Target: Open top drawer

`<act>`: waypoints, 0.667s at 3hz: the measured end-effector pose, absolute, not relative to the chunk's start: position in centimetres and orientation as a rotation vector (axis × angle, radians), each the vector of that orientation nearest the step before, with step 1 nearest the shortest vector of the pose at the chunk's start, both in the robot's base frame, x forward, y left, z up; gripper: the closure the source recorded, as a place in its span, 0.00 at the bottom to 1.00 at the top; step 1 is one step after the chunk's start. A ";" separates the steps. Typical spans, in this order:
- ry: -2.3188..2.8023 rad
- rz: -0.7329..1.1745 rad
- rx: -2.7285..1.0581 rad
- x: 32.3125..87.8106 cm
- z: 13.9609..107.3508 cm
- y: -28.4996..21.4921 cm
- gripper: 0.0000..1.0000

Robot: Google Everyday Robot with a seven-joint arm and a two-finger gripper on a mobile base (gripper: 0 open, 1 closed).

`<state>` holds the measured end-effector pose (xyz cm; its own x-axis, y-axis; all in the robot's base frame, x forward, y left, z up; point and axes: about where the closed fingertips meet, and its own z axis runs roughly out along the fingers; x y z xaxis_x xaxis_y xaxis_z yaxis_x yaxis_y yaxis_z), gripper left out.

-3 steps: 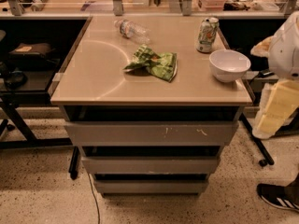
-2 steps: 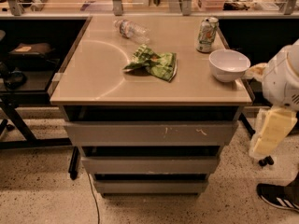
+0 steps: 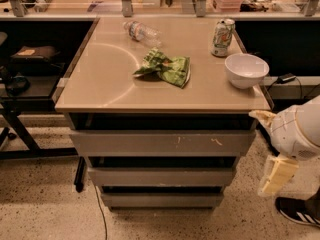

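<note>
Table (image 3: 100, 91) is filling mid-frame. Top drawer (image 3: 150, 143) is sitting right under the tabletop, looking shut. My gripper (image 3: 277, 174) is hanging low beside the table's right side, apart from the drawer; it is wide open. Bowl (image 3: 246, 70) and can (image 3: 222, 37) are sitting on the table.

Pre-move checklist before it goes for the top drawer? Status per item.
1. Top drawer to start from shut: ok, it looks shut.
2. Gripper lined up on the drawer front: not ok; it hangs low, off to the right, apart from it.
3. Handle to grab: not ok; the front is flat, with only a dark gap above it.
4. Space by the gripper: not ok; a shoe sits just below it, so probably a person's foot.
5. Bowl back from the front edge of the tabletop: ok.
</note>
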<state>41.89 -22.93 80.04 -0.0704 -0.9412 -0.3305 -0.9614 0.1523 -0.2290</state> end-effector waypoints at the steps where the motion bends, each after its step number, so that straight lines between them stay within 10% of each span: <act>1: 1.912 0.160 -1.885 43.9 74.9 -22.8 0.00; 2: 1.912 0.160 -1.885 43.9 74.9 -22.8 0.00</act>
<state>43.93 -22.85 74.93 0.0334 -0.9203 -0.3898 -0.9722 0.0604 -0.2260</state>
